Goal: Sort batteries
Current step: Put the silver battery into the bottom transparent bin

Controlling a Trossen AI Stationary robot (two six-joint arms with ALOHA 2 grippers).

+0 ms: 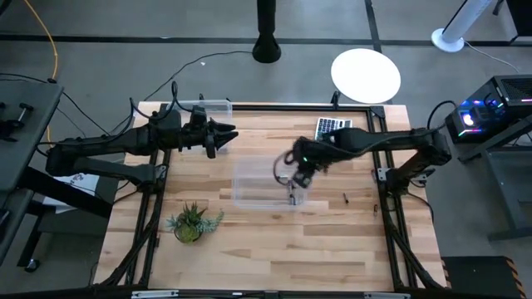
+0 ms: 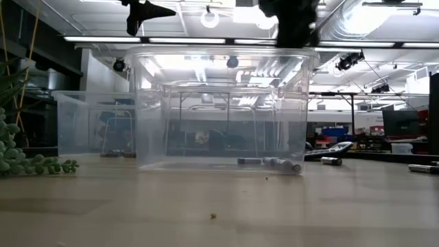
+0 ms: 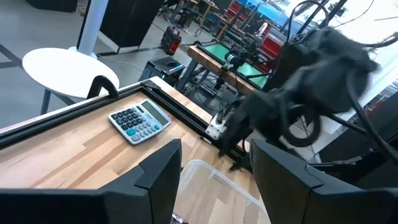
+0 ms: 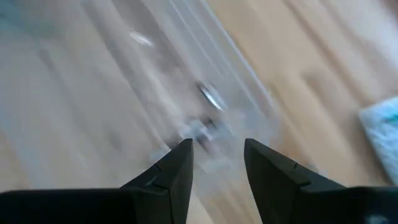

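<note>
A clear plastic bin (image 1: 262, 184) stands mid-table, with a few small grey batteries (image 2: 274, 163) lying on its floor near its right end; they also show blurred in the right wrist view (image 4: 208, 129). My right gripper (image 1: 297, 176) hangs open and empty above that end of the bin (image 4: 217, 152), fingers pointing down. More batteries lie loose on the wood to the right (image 1: 345, 198), (image 2: 330, 161). My left gripper (image 1: 223, 138) is open and empty (image 3: 217, 171), held high left of the bin, near a second clear bin (image 1: 208, 106).
A grey calculator (image 1: 332, 126) lies at the far right of the table (image 3: 140, 121). A small green plant (image 1: 191, 223) stands near the front left. A white round table (image 1: 366, 75) stands beyond the far edge. Bare wood lies along the near side.
</note>
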